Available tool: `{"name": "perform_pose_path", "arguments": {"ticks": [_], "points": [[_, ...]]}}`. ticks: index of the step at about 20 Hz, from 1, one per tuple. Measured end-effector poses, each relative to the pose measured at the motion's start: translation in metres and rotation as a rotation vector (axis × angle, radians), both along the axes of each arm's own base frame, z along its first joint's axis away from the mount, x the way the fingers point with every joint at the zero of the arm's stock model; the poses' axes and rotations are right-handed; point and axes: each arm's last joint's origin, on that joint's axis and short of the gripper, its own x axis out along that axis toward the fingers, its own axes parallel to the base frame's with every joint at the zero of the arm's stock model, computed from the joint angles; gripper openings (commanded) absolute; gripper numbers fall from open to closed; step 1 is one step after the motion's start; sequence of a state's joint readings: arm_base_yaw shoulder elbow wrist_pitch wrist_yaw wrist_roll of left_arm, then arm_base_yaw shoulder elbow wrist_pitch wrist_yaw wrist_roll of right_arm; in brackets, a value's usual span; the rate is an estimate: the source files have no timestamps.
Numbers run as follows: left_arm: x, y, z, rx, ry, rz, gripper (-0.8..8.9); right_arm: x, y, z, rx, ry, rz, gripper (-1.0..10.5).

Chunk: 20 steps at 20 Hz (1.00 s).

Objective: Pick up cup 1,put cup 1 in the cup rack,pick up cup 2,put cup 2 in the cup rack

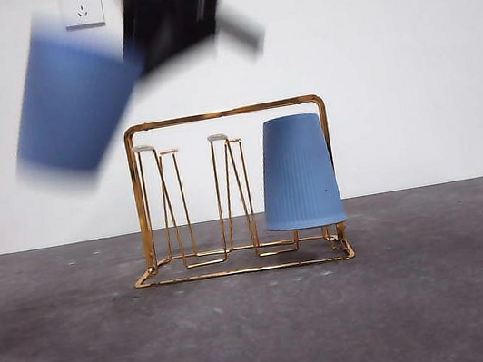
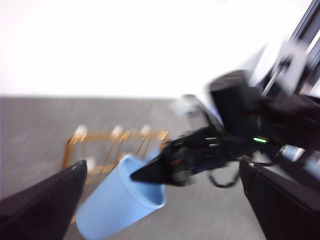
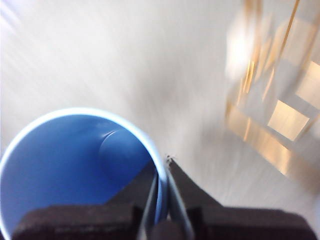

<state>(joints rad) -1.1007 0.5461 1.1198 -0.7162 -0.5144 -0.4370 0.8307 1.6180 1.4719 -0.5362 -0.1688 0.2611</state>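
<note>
Two blue cups — cup 1 (image 1: 298,172), cup 2 (image 1: 72,97) — one cup rack (image 1: 222,115), two wall sockets (image 1: 81,4)

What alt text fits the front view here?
A dark tool carries cup 2, blurred and tilted, above the left of the gold cup rack. Cup 1 already sits upside down on the rack's right pegs.

Right gripper (image 3: 162,172) is pinched tight on the rim of cup 2 (image 3: 70,170), one jaw inside the wall, one outside. We're looking straight down into the blue cup, its round base visible deep inside. The cup rack (image 3: 272,115) is a gold blur off beyond the jaws, apart from the cup.
</note>
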Motion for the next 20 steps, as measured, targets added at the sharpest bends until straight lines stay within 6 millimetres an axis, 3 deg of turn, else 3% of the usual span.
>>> {"name": "perform_pose_path", "arguments": {"ticks": [3,7,13,20], "points": [[0.003,-0.007,0.015,-0.133,-0.065,-0.03,5.3,-0.051,-0.059,0.09,0.175,-0.274,-0.027,-0.1],[0.013,-0.038,0.028,-0.231,-0.114,-0.2,5.31,-0.119,-0.135,0.156,0.373,-0.576,-0.06,-0.1],[0.028,-0.085,0.045,-0.412,-0.2,-0.497,5.31,-0.168,-0.189,0.189,0.549,-0.814,-0.067,-0.1],[0.046,-0.133,0.055,-0.669,-0.297,-0.743,5.31,-0.19,-0.209,0.201,0.665,-0.936,0.031,-0.1]]}}
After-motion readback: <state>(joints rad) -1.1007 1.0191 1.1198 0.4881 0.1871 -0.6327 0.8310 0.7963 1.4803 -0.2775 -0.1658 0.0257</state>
